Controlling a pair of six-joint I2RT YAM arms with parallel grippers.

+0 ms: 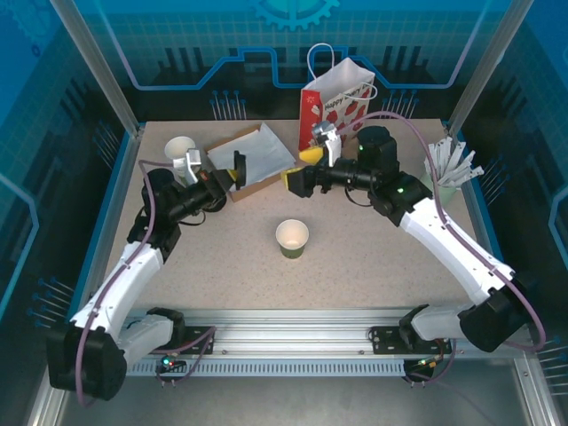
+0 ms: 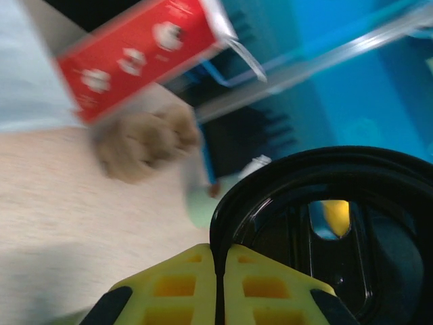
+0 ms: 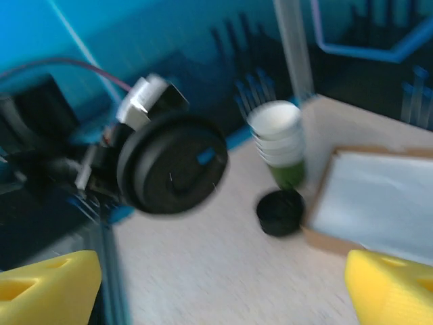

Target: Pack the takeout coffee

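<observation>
Spanning the top view, the speckled desk (image 1: 355,266) carries everything. The strawberry-print bag (image 1: 339,105) stands upright at the far edge. A flat tray (image 1: 257,153) lined with white paper lies left of the bag. The stack of white cups (image 1: 180,147) is far left, beside the tray. The pale green cup of white sticks (image 1: 451,173) is far right. The takeout coffee cup (image 1: 292,238), olive-green and open-topped, stands mid-desk, apart from both arms. Left jaws pinch the rim of a round black lid (image 2: 325,223), over the tray's near edge. Right jaws are spread wide, facing that lid. A small black round piece (image 3: 279,211), blurred, lies by the cup stack.
</observation>
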